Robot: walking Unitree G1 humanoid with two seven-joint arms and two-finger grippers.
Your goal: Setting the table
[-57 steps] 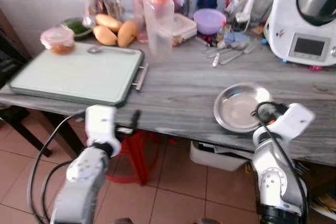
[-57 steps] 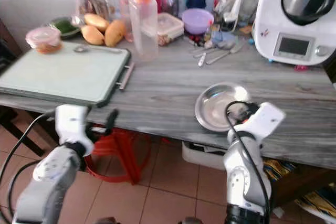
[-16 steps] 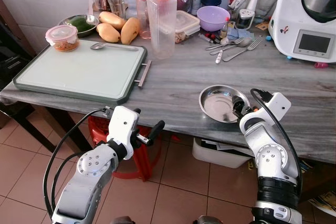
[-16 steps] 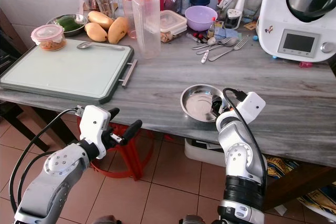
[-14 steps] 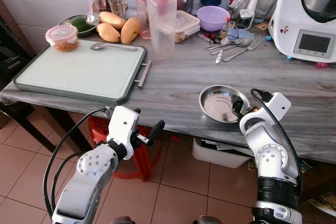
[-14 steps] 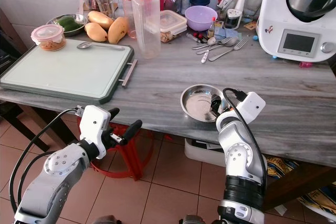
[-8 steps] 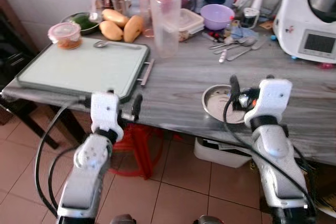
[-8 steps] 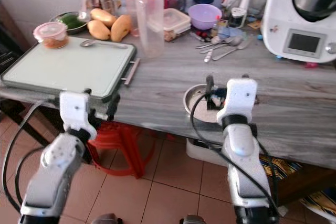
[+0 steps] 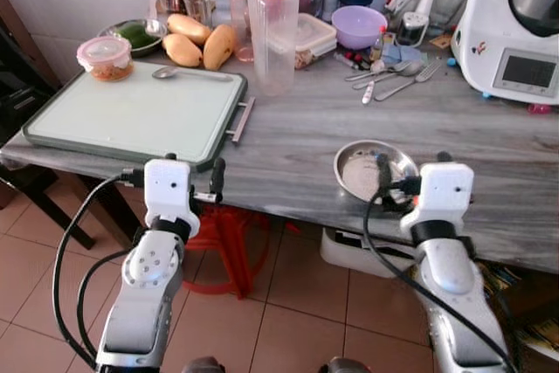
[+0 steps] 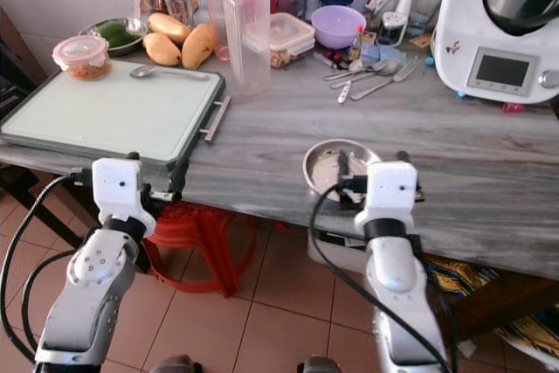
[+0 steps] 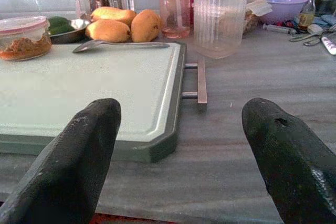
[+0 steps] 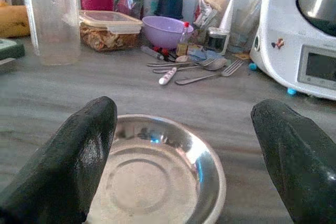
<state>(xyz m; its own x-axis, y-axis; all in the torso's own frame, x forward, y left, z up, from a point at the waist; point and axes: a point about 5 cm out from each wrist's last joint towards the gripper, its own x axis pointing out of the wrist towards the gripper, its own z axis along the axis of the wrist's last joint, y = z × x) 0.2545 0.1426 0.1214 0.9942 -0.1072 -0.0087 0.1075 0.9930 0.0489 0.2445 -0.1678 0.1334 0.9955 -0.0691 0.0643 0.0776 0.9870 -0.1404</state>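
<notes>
Resting near the front edge of the grey worktop [image 9: 288, 137], the steel plate [image 9: 367, 168] sits directly ahead of my right tool [image 12: 184, 166], whose fingers are spread wide with one black tip either side of the plate, gripping nothing. My left tool [image 11: 184, 161] is likewise released, fingers apart, hovering at the worktop edge before the green cutting board [image 9: 131, 115]. On the board I note a spoon [image 9: 179, 72] and a lidded container [image 9: 103, 57]. Behind stand a clear bottle [image 9: 273, 24], mangoes [image 9: 199, 41], a purple bowl [image 9: 360, 25], loose cutlery [image 9: 389, 76] and a white appliance [image 9: 515, 28].
</notes>
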